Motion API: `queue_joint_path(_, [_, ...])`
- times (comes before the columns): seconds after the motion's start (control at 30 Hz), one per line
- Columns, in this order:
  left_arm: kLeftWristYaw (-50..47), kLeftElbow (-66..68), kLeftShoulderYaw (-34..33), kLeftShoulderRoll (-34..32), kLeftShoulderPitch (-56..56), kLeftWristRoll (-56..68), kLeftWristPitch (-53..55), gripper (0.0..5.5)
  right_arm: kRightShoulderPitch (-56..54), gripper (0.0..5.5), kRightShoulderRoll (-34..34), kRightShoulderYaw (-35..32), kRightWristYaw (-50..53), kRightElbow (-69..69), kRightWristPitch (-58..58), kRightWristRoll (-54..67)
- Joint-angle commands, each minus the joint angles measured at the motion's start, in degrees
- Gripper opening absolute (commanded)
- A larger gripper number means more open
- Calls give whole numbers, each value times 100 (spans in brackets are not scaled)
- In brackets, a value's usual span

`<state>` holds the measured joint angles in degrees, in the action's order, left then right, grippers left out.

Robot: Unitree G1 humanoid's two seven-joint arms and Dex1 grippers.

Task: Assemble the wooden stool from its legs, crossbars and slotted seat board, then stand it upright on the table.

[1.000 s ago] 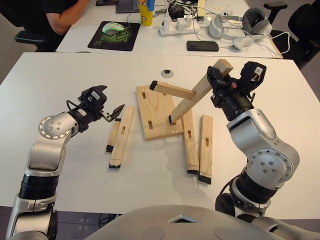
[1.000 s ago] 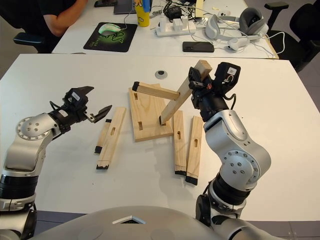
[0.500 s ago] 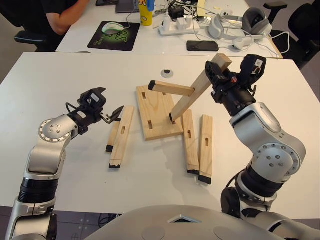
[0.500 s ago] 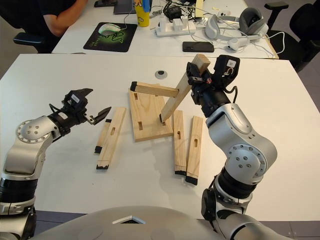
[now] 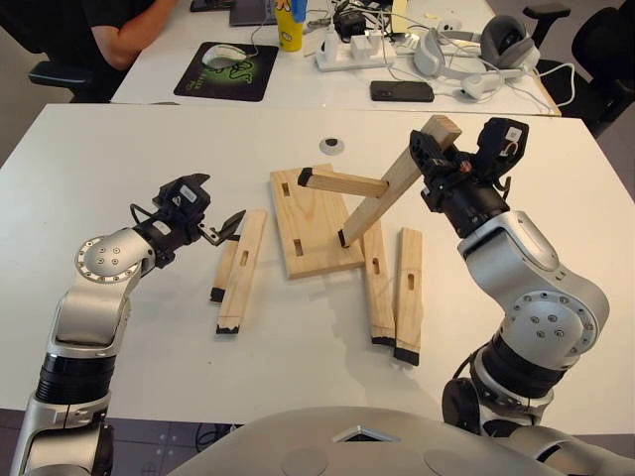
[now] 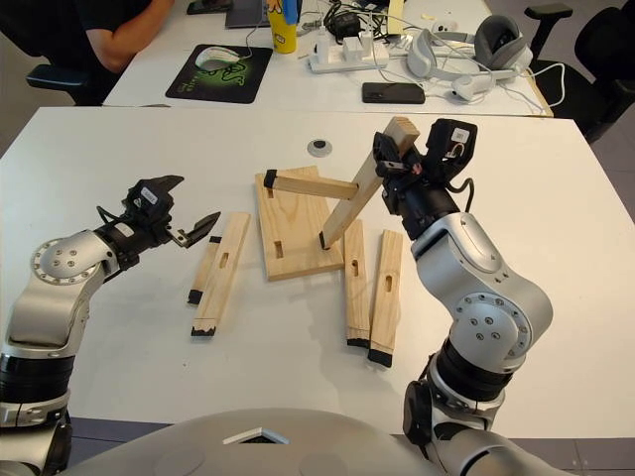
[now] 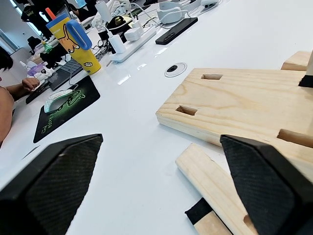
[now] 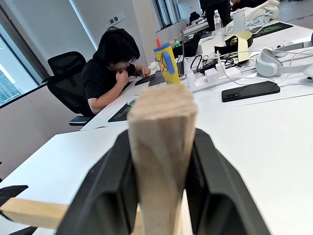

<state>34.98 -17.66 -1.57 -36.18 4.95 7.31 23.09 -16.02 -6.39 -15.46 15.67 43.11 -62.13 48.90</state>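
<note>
On the table (image 5: 119,159) the seat board (image 5: 303,213) lies flat; the right jaws are closed on a tilted leg (image 5: 387,193) carrying one crossbar (image 5: 342,182), its foot at the board. I think this leg must next be aligned into its slot; the left jaws stand wide open and empty.

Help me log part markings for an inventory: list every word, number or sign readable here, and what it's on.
No text here can be read.
Mouse pad: green emblem, no legible letters.
Yellow cup: cartoon figure, no legible words.
White sticker on the right wrist: too small to read.
Seat board and held leg: bare wood, no markings visible.
</note>
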Motion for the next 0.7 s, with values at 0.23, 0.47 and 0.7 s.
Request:
queue_joint_path(0.23, [80,87,79,-16,140,-11,-21,446,96,104,29,65,110,70,166,-23])
queue_joint_path(0.47, [83,118,90,-3,189,-15,-27,446,87,104,68,207,101,22,272,-115])
queue_joint_path(0.7, [47,84,97,25,150,-10,-11,446,-74,104,34,275,74,-78,331,-138])
